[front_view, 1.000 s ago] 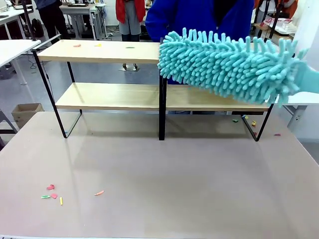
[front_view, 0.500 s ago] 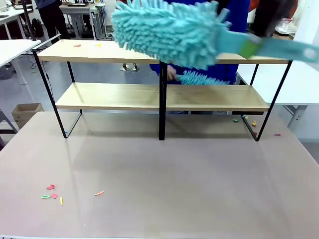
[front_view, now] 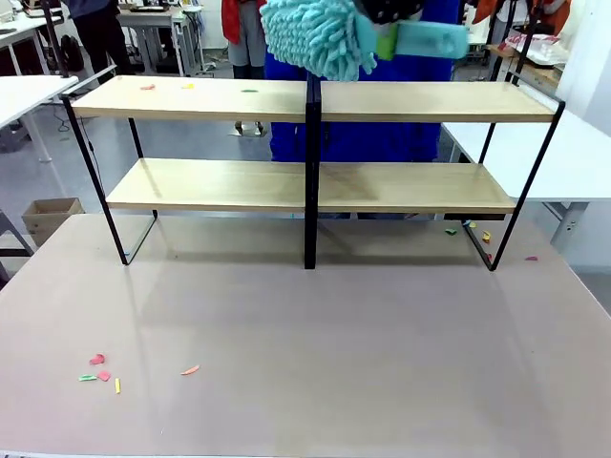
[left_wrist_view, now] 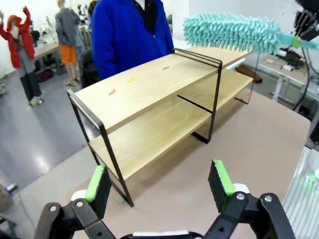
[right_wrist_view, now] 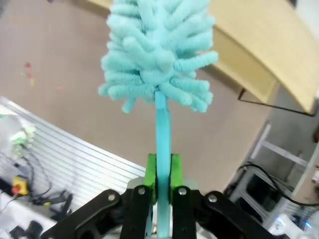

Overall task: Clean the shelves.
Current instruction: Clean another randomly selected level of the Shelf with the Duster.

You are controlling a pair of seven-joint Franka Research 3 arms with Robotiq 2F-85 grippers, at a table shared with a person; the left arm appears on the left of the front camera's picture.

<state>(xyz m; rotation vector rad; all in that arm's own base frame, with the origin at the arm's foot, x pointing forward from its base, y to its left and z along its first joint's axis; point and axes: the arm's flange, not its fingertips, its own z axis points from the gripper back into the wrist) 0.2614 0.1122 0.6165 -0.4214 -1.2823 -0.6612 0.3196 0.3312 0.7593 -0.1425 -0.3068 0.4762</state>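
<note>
Scraps (front_view: pixel 98 367) of bright colour dot the smooth beige tabletop (front_view: pixel 334 363) at near left. The left gripper (left_wrist_view: pixel 158 181) hangs with its green-padded fingers spread wide and empty. The shelves (front_view: pixel 191 98), long pale wood boards in a thin black frame, span the far side, with open tabletop in front. Above their centre post, the right gripper (right_wrist_view: pixel 160 172) pinches the flat handle of a shaggy turquoise duster (front_view: pixel 315 33).
</note>
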